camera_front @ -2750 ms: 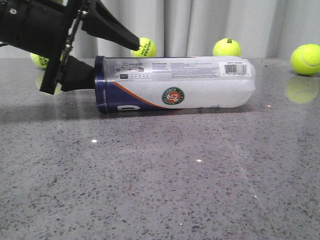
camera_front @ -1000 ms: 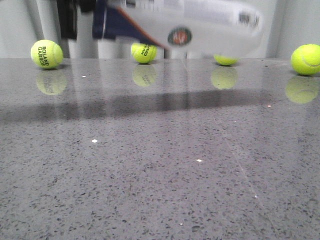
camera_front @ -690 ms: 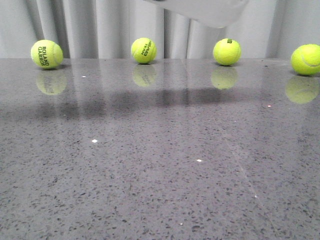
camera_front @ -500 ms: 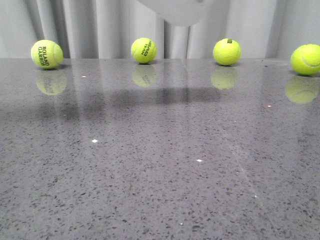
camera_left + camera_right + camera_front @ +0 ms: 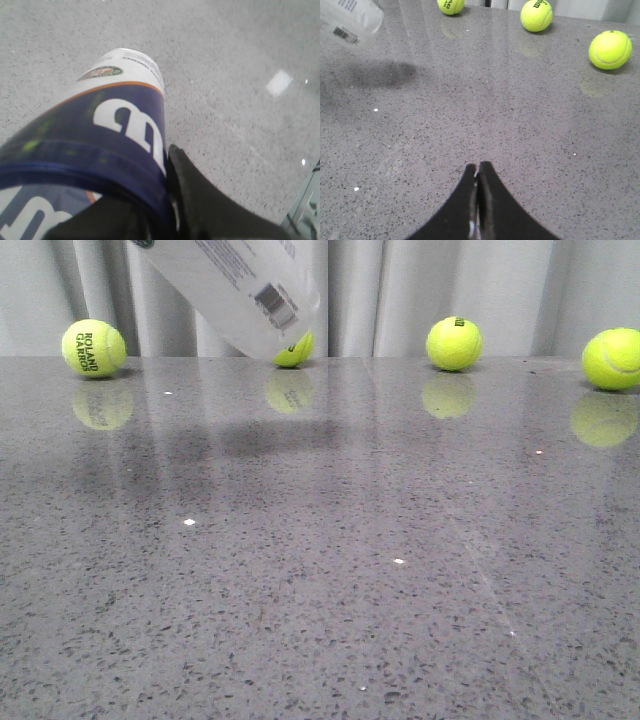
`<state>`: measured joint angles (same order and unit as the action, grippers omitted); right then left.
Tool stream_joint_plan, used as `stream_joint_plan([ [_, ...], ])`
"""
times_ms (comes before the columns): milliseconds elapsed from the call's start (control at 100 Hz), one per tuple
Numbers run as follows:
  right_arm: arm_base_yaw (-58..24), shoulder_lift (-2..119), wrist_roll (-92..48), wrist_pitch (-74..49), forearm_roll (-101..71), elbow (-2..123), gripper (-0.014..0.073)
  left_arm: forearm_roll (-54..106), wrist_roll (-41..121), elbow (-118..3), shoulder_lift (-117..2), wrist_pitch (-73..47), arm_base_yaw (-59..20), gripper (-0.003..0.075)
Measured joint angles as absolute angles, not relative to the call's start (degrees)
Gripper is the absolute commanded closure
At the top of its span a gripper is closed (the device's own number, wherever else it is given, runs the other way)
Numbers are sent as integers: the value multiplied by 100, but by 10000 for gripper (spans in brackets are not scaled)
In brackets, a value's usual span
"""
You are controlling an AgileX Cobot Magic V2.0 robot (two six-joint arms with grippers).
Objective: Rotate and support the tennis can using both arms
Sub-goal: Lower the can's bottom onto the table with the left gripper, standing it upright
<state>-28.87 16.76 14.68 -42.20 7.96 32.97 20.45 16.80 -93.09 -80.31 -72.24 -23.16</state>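
Tennis can [image 5: 240,290], a clear tube with white label, barcode and navy band bearing a white W, hangs tilted above the grey tabletop [image 5: 330,560], its navy rim clamped by the left end effector [image 5: 165,220]. Right end effector [image 5: 479,200] is pressed closed, empty, well apart from it.

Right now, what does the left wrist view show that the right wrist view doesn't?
Only the left wrist view shows the left tool gripping the tennis can at its navy rim, with the emblem and orange stripe visible. Only the right wrist view shows the right tool, shut and holding nothing, plus three tennis balls. Both show the can, held off the grey table.
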Motion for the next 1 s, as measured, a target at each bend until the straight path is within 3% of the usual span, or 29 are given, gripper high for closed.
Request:
stream_joint_plan([
  [270, -2887, 1676, 1468, -4220, 796, 3297, 661, 1363, 1502, -9318, -8308, -7234, -3194, 740],
  [600, -2887, 1676, 1468, -4220, 796, 3297, 661, 1281, 1489, -9318, -8740, -7234, -3301, 731],
  [690, -2887, 1676, 1468, -4220, 796, 3297, 661, 1281, 1489, -9318, -8765, -7234, -3301, 659],
  [820, -2887, 1676, 1468, -4220, 796, 3297, 661, 1281, 1489, -9428, -8773, -7234, -3301, 447],
  [900, -2887, 1676, 1468, -4220, 796, 3297, 661, 1281, 1489, -9558, -8773, -7234, -3301, 354],
  [1000, -2887, 1676, 1468, -4220, 796, 3297, 661, 1281, 1489, -9768, -8836, -7234, -3301, 328],
])
